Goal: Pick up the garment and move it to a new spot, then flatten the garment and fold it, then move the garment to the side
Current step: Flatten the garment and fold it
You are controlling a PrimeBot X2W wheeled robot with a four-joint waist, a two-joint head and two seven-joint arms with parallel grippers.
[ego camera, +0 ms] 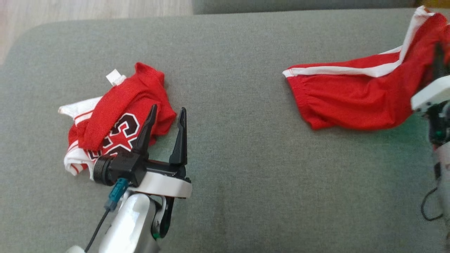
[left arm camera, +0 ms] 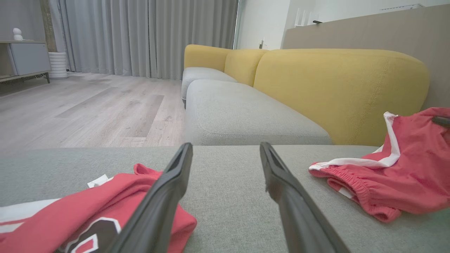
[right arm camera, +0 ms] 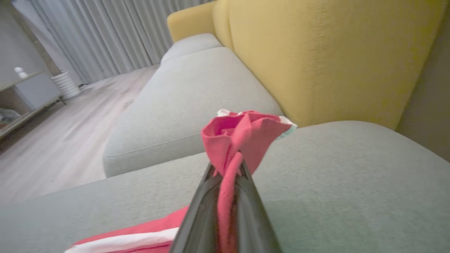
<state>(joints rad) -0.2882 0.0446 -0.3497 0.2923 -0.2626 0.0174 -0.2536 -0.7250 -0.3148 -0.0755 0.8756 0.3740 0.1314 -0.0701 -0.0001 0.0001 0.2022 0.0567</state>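
The garment is a pair of red shorts [ego camera: 351, 95] with a white side stripe, lying at the right of the grey seat cushion [ego camera: 239, 158]. One end of it is lifted. My right gripper [ego camera: 437, 59] is shut on that raised end, and in the right wrist view a bunch of red cloth [right arm camera: 242, 135] sticks out between the closed fingers of the right gripper [right arm camera: 226, 168]. The shorts [left arm camera: 404, 182] also show at the right of the left wrist view. My left gripper [ego camera: 168, 112] stands open and holds nothing, low over the cushion at the left.
A crumpled red and white jersey [ego camera: 116, 112] with black numbers lies at the left, under and beside the left gripper's [left arm camera: 225, 144] left finger. A yellow backrest [left arm camera: 337, 88] rises behind the seat. Wooden floor [ego camera: 88, 10] lies past the cushion's far left edge.
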